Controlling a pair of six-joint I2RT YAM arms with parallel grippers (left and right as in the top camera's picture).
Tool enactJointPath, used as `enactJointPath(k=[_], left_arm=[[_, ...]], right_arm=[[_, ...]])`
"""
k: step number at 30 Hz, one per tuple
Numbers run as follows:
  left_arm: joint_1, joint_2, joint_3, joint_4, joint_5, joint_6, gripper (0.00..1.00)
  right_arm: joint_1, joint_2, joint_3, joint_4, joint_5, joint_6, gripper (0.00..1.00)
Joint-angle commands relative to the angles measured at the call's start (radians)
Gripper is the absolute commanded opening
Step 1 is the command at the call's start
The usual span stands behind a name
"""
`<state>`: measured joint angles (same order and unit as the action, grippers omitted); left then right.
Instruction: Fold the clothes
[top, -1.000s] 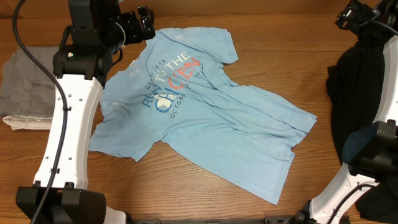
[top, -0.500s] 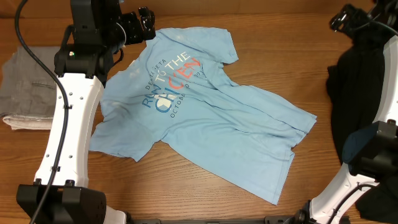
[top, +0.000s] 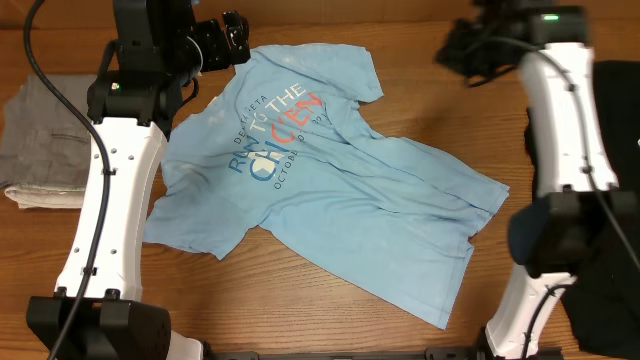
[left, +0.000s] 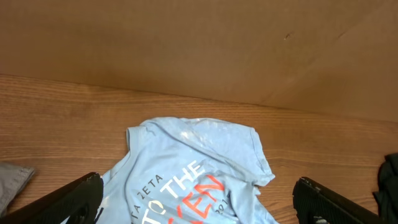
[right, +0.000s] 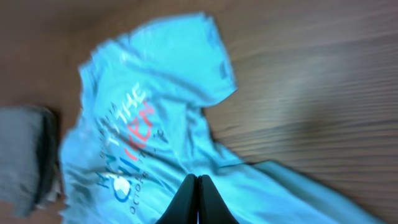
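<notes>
Count: three lots of clothes, two arms.
- One light blue T-shirt (top: 320, 180), print side up, lies slantwise across the middle of the worktop (top: 440, 110). Its collar points to the far left and its hem to the near right. The cloth is wrinkled, and the far sleeve (top: 365, 80) is curled over.
- One grey folded garment (top: 45, 140) lies at the left.
- One dark heap (top: 620, 130) lies at the right. It is possibly more than one piece; I cannot separate them.

End effectors:
- Left end effector (left: 198, 183): fingers spread wide apart and holding nothing, poised over the shirt's collar end.
- Right end effector (right: 198, 186): fingers pressed together with nothing visible between them, above the far right part of the worktop, off the shirt.

Hidden or unclear:
- The left arm covers part of the shirt's left side.
- The grey garment is cut by the left frame edge.
- The dark heap is cut by the right edge and partly behind the right arm.
- The right wrist view is smeared, so the lettering is barely legible there.

Room:
- Bare wood lies between the shirt and the dark heap, and along the far edge.
- The hem corner lies near the front edge.
- The grey garment is near the shirt's left side.
</notes>
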<state>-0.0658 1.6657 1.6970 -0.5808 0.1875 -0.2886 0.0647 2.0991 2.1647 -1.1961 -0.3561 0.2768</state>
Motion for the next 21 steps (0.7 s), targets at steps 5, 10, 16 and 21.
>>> enactJointPath(k=[5,10,16,21], left_arm=[[-0.006,0.006,-0.006,0.001,0.004,-0.010,1.00],[-0.006,0.006,-0.006,0.001,0.004,-0.010,1.00],[-0.006,0.006,-0.006,0.001,0.004,-0.010,1.00],[-0.006,0.006,-0.006,0.001,0.004,-0.010,1.00]], right_arm=[[0.164,0.193,0.002,0.042,0.129,0.093,0.04],[0.207,0.294,0.002,0.124,0.128,0.095,0.04],[0.227,0.338,0.002,0.203,0.117,0.152,0.04],[0.241,0.349,0.002,0.247,0.054,0.176,0.04]])
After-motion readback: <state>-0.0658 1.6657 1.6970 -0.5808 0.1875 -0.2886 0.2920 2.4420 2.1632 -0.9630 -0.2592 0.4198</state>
